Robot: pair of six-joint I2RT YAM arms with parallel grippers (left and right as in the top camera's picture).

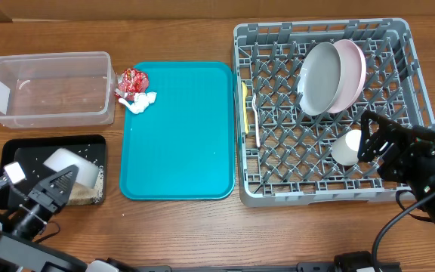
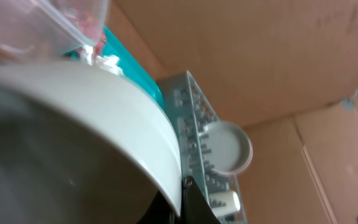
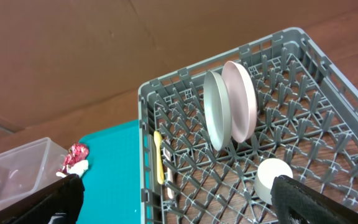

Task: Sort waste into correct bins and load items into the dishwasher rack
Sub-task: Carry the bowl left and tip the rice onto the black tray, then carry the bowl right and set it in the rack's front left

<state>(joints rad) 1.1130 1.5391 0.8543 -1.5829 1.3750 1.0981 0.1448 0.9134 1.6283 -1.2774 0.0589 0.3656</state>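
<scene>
The big grey rack (image 1: 316, 198) holds two plates, grey-green (image 1: 319, 78) and pinkish (image 1: 355, 72), leaning together, plus the yellow-handled utensil (image 1: 246, 113) and white cup (image 1: 345, 149). The right gripper (image 1: 368, 137) hangs by the cup, spread wide and empty. The red wrapper (image 1: 132, 81) and tissue (image 1: 140, 102) lie just beside the clear tub (image 1: 51, 113). Over the black tray (image 1: 21, 151), the left gripper (image 1: 59, 181) is clamped on the small bowl (image 1: 72, 168).

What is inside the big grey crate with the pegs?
In the grey plastic crate, a pale grey-green round plate stands on edge, hiding part of a pinkish-white round plate behind it. A white cup and a yellow-handled utensil lie there too.
</scene>
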